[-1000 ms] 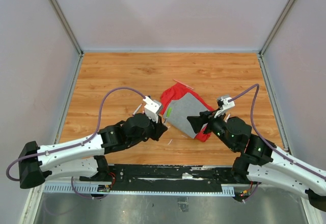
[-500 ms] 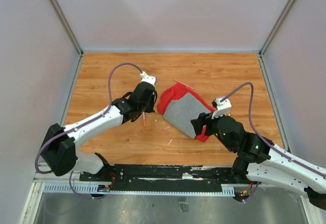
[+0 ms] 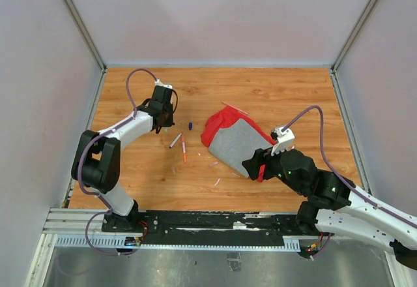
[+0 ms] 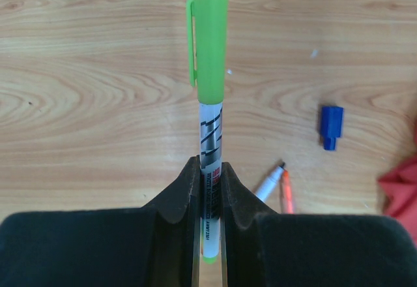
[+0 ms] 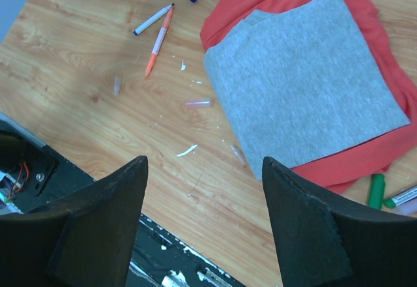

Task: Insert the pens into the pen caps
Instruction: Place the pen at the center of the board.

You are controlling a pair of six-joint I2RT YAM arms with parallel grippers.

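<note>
Left tool (image 4: 208, 169) swung far-left, gripping green-capped pen (image 4: 210, 127)

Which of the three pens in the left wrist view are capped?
The green-capped pen clamped in the left hand: a green cap covers its tip. The orange pen lying on the table is capped too; the white pen is bare-tipped.

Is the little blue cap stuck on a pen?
No, the blue cap lies by itself on the wooden table.
</note>
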